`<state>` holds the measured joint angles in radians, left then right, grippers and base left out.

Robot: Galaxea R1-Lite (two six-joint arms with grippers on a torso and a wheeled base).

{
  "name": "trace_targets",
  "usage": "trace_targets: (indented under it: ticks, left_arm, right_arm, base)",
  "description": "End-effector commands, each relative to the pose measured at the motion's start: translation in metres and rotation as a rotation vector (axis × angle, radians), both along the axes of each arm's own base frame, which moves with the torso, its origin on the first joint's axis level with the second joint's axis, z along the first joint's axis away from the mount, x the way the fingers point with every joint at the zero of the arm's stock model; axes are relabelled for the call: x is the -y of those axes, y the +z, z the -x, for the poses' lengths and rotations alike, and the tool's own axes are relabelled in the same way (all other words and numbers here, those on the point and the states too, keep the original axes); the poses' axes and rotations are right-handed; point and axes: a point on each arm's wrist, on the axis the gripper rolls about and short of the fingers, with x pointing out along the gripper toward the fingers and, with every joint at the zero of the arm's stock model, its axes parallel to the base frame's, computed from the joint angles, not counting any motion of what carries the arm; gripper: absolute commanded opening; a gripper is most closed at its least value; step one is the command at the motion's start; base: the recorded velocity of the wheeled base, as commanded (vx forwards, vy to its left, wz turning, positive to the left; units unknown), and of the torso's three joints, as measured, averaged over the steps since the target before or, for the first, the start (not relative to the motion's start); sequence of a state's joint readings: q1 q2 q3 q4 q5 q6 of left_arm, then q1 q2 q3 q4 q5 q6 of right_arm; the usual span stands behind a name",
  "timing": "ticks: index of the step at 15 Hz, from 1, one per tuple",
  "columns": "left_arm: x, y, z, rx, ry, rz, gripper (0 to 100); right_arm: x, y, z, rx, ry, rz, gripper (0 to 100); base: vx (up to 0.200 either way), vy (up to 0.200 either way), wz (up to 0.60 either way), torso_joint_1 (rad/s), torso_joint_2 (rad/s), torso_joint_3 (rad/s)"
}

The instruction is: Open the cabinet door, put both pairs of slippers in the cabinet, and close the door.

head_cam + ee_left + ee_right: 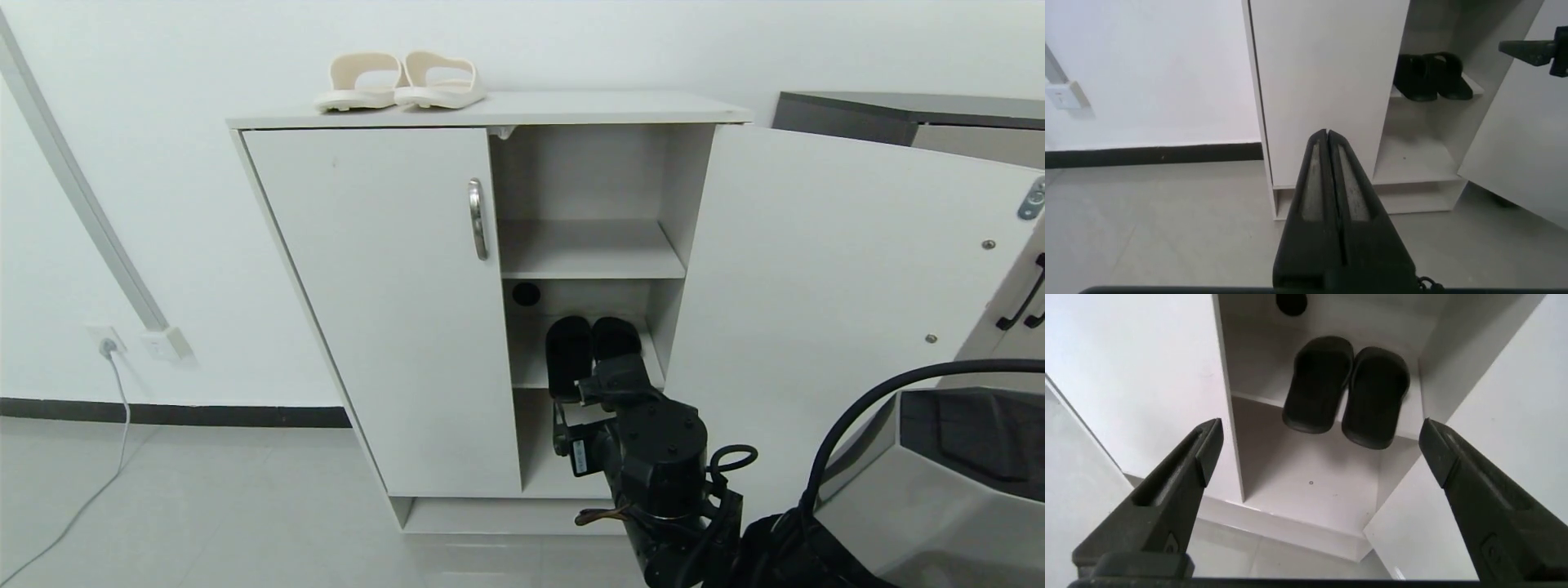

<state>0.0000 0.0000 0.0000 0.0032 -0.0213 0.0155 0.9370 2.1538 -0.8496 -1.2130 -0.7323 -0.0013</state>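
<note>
Slippers of the black pair [589, 353] lie side by side on the lower shelf inside the cabinet [612, 106], whose right door [816, 310] stands open and whose left door [375, 302] is closed. The beige pair [400, 82] rests on the cabinet's top. The right tool [1321, 429] hangs released, fingers wide apart, just before the black pair. The left tool [1327, 139] is clenched on nothing.

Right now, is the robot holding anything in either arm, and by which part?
Nothing is held. The right gripper, jaws wide apart, is empty in front of the black slippers; the left gripper has its jaws shut on nothing.
</note>
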Motion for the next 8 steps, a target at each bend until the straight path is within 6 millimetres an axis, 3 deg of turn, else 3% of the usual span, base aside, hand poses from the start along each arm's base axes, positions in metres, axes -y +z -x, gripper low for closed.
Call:
trace_targets:
  ticks: [1,8]
  left_arm:
    - [0.0,0.0,0.0,0.0,0.0,0.0,0]
    - [0.0,0.0,0.0,0.0,0.0,-0.001,0]
  right_arm:
    - [0.0008,-0.0025,-0.0015,-0.004,-0.005,0.006,100]
    - [0.0035,-0.0069,-0.0052,-0.012,-0.01,0.015,100]
  base:
    - [0.0,0.0,0.0,0.0,0.0,0.0]
    - [0.0,0.2,0.0,0.004,0.0,0.004]
